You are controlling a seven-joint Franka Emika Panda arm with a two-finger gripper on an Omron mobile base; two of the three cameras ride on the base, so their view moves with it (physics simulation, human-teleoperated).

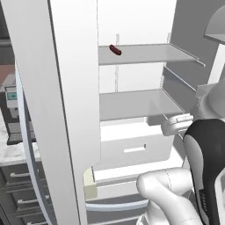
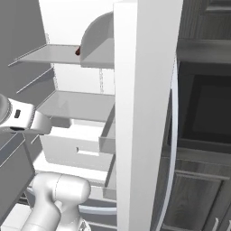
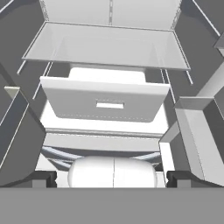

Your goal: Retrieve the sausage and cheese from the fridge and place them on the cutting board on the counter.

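The fridge [image 1: 70, 110] stands with both doors swung wide, so its white inner shelves and a pull-out drawer [image 3: 105, 104] face the robot. The sausage [image 1: 115, 49] lies on the upper shelf [image 1: 145, 53], near the middle of that shelf and close to the back wall; in the right base view only a dark red sliver of it [image 2: 77, 52] peeks out past a curved door bin [image 2: 97, 40]. The arm reaches in at the height of the lower shelf [image 1: 132, 103], probably because the hand is lining up with the open compartment before rising toward the link above.

The claw [image 3: 112, 177] is spread wide, its two dark fingertips [image 3: 41, 178] far apart at the bottom corners of the hand view, and nothing sits between them. It points down and inward over the drawer front, well below the sausage.

The cheese cannot be made out for certain on the shelves, in the door bins or in the drawer, whose inside is hidden behind its front panel. The open left door blocks most of the left side of the left base view; only a strip of marble counter [image 1: 15, 151] with a small appliance [image 1: 12, 99] shows past it, and no cutting board is visible there. The right door likewise covers the middle of the right base view, hiding the right part of the fridge's inside from that side.
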